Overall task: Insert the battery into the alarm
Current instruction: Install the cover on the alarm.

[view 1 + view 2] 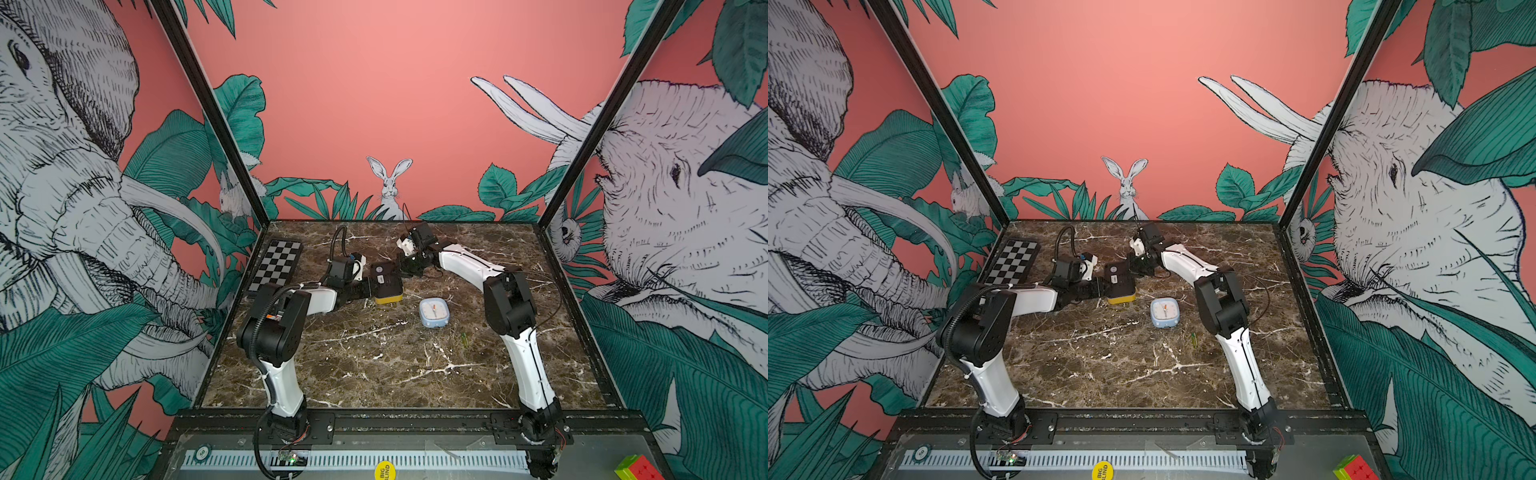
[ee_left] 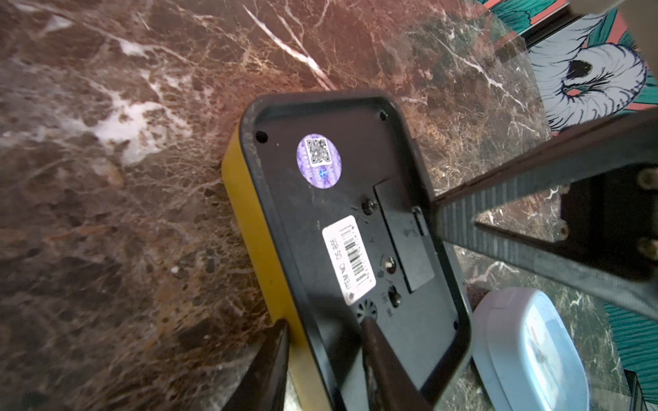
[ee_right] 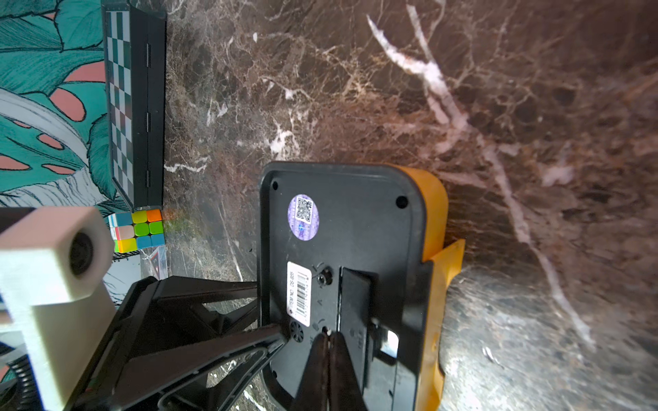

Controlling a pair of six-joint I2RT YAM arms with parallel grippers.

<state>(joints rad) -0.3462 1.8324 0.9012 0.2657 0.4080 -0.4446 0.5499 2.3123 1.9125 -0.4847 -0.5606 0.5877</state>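
Observation:
The alarm [image 1: 386, 279] [image 1: 1120, 279] is a yellow box lying face down, its black back [image 2: 359, 149] [image 3: 359, 220] with stickers turned up. My left gripper [image 1: 368, 287] [image 2: 324, 334] is shut on its left side, one finger on the yellow side and one on the black back. My right gripper [image 1: 404, 271] [image 3: 329, 334] is shut, holding nothing, with its tips resting against the edge of the battery cover [image 2: 402, 235] [image 3: 352, 302] on the back. The battery is not in view.
A pale blue clock [image 1: 434, 312] [image 1: 1165, 312] [image 2: 527, 352] lies face up just right of the alarm, with a small green thing [image 1: 464, 340] in front of it. A chessboard [image 1: 276, 266] [image 3: 124, 106] lies flat at the back left with a colour cube [image 3: 139, 229] by it.

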